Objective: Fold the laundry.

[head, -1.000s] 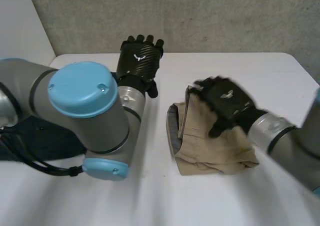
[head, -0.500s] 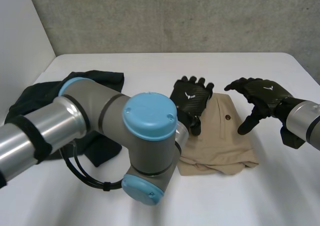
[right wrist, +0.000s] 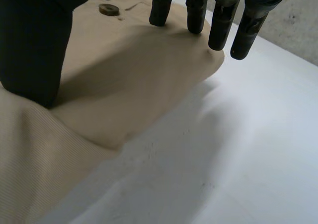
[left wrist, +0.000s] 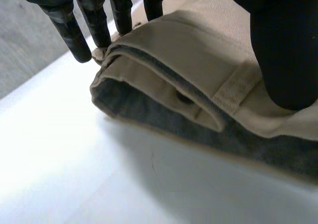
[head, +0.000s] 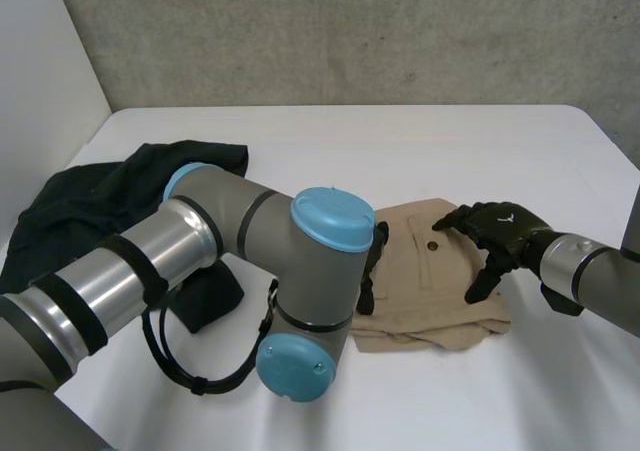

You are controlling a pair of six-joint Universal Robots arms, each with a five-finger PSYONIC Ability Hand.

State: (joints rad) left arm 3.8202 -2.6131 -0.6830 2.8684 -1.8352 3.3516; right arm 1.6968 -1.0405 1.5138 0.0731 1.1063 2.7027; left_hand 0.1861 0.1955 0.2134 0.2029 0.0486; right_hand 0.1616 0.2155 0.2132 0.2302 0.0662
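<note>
Now: both hands' fingertips and thumbs on the tan garment

Left hand (left wrist: 283, 45): fingers (left wrist: 69, 28) straight, side by side, tips down at the waistband corner. The thumb is planted on top beside a belt loop. Nothing looks pinched.

Right hand (right wrist: 35, 50): fingers (right wrist: 161, 5) straight, slightly apart, tips on the cloth near its rounded edge. The thumb presses further in. No grasp here either.

Tan garment (head: 440, 291): a folded packet, centre-right of the head view, on the table (head: 400, 141). It lies directly under both sets of fingertips. The left hand is at its left edge, on the waistband side. The right hand is on its upper right part, just past the pocket button (head: 433, 246).

The packet looks a little wider than deep, its long axis across the frame. Each hand therefore sits at one end and neither is nearer. My guess is smoothing, or one more fold end to end.

Dark garment (head: 90, 206): heaped at the left of the frame, partly under the left arm (head: 200, 251), well apart from the packet and unfolded.
</note>
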